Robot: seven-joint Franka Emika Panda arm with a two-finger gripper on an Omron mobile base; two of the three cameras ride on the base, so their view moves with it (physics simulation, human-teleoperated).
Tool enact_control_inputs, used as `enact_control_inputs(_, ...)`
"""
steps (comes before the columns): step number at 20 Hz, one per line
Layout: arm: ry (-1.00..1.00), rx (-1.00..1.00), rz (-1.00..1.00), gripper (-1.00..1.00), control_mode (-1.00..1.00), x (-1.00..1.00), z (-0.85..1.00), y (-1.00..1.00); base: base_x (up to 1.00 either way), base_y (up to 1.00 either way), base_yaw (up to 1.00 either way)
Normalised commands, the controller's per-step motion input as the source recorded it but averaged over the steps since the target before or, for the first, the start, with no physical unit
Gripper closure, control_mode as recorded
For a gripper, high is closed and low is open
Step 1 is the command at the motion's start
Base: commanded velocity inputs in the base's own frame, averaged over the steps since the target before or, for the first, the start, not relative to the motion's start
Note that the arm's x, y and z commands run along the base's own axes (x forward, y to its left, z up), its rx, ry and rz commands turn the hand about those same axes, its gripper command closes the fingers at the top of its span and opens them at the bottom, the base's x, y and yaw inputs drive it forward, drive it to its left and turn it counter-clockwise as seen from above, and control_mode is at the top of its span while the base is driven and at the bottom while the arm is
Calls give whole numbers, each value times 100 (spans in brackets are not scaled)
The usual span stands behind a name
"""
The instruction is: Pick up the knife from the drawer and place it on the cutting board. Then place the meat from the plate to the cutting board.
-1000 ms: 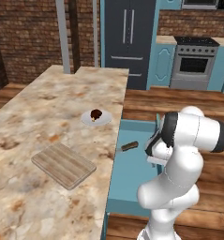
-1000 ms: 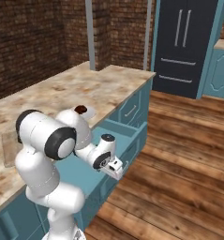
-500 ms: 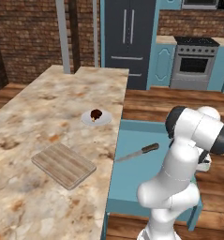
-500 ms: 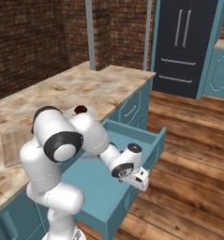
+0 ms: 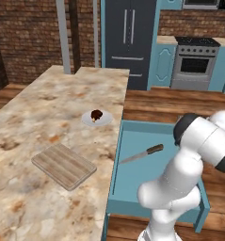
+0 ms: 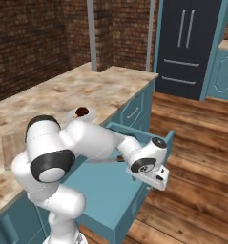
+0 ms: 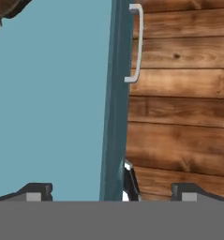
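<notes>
The teal drawer (image 5: 135, 140) stands pulled far out from the island. Inside it the knife (image 5: 142, 154) lies at an angle, silver blade toward the counter and dark handle toward the floor side. My gripper (image 6: 158, 181) hangs open over the drawer's front wall, holding nothing. In the hand view my gripper (image 7: 111, 192) straddles that front wall (image 7: 114, 93), with the silver bar handle (image 7: 137, 42) beyond it and the knife's handle end (image 7: 8, 5) at the top left. On the counter the meat (image 5: 96, 114) sits on the plate (image 5: 104, 120), and the cutting board (image 5: 64, 165) lies nearer.
The stone island counter (image 5: 48, 99) runs along the left of the drawer. Wooden floor (image 7: 179, 117) lies past the drawer front. A dark fridge (image 5: 128, 42) and a stove (image 5: 195, 63) stand at the far wall.
The drawer has slid much farther out, and my hand has moved outward with its front. The whole knife now lies uncovered, where a second ago just its handle showed.
</notes>
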Motion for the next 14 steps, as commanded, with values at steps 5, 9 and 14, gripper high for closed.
enact_control_inputs(5,0,4,0,-100,-100,2,89,21,0,0,0)
enact_control_inputs(9,1,0,-7,-100,-100,28,28,53,0,0,0)
enact_control_inputs(14,9,0,-22,-100,-100,25,20,31,0,0,0)
